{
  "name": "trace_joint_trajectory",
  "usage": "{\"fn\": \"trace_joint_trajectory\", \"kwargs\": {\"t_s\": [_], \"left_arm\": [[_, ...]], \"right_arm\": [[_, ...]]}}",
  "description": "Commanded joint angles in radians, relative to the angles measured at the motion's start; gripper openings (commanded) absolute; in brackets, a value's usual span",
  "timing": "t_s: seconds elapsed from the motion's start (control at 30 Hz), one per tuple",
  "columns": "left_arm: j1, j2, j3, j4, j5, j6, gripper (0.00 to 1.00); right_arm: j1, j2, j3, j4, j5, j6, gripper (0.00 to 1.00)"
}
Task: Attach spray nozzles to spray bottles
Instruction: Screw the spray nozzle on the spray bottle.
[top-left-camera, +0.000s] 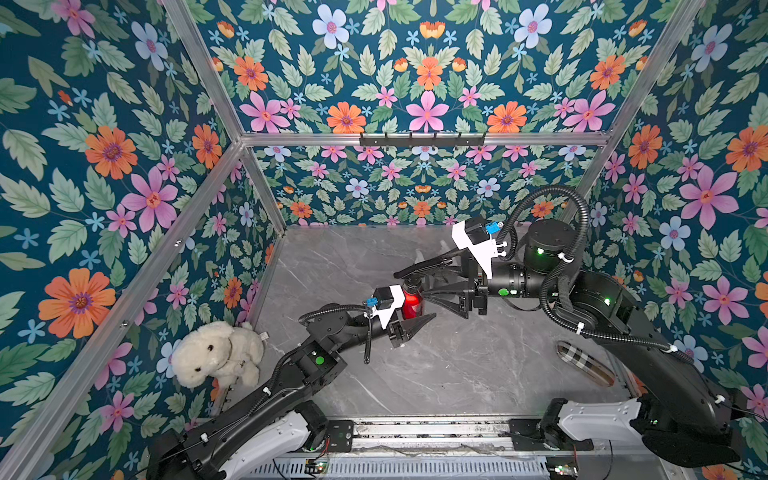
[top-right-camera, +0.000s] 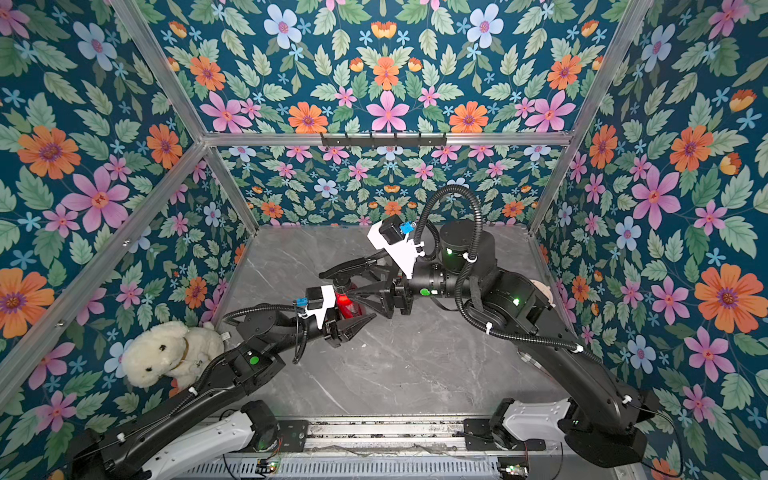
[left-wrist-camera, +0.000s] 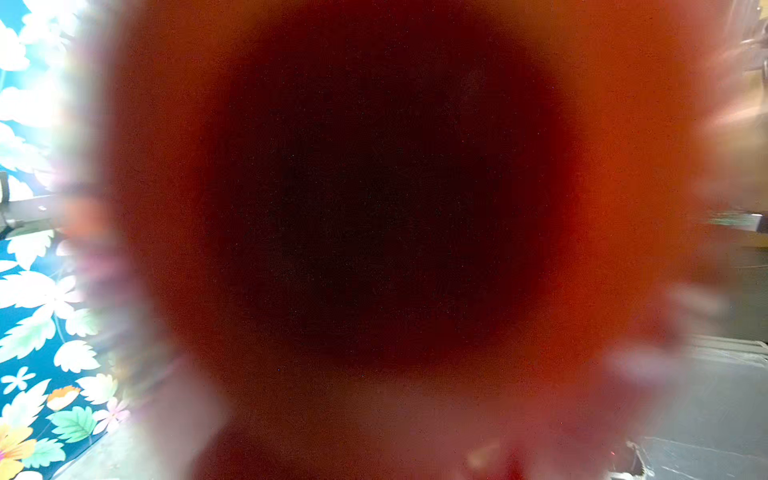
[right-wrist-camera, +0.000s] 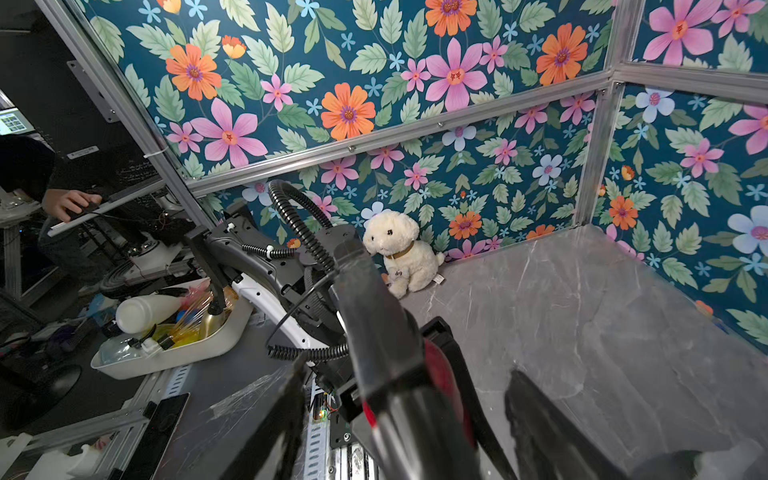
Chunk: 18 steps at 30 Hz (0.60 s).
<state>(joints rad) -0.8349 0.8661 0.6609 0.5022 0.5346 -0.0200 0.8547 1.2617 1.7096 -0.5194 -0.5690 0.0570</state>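
A small shiny red spray bottle (top-left-camera: 413, 306) (top-right-camera: 347, 305) is held above the grey table, and my left gripper (top-left-camera: 415, 309) is shut on its body. One left finger (top-left-camera: 419, 323) shows in front of the bottle; the other is hidden behind it. A black spray nozzle (top-left-camera: 417, 271) (top-right-camera: 343, 270) sits on the bottle's neck, its long head pointing left. My right gripper (top-left-camera: 422, 286) (right-wrist-camera: 407, 370) is open, its fingers standing on either side of the nozzle (right-wrist-camera: 374, 332) with gaps. In the left wrist view the red bottle (left-wrist-camera: 374, 208) fills the picture as a blur.
A white plush dog (top-left-camera: 216, 353) (right-wrist-camera: 399, 249) sits in the left corner by the wall. A checked oval object (top-left-camera: 586, 363) lies on the table (top-left-camera: 457, 374) at the right, partly under the right arm. A white bin (right-wrist-camera: 166, 353) of bottles stands outside the cell.
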Motion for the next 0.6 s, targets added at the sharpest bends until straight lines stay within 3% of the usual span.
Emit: {"fn": "trace_joint_trajectory", "kwargs": {"t_s": [0.0,0.17,0.57], "left_arm": [[0.0,0.005,0.013,0.0,0.035,0.002,0.0],[0.0,0.018,0.023,-0.026,0.036,0.01,0.0],[0.0,0.02,0.026,-0.045,0.011,0.017,0.0]], "right_arm": [[0.002,0.022,0.041,0.002,-0.033,-0.026,0.71],[0.018,0.058,0.099,-0.044,-0.031,-0.048,0.61],[0.092,0.103,0.153,-0.147,0.131,-0.125,0.22]]}}
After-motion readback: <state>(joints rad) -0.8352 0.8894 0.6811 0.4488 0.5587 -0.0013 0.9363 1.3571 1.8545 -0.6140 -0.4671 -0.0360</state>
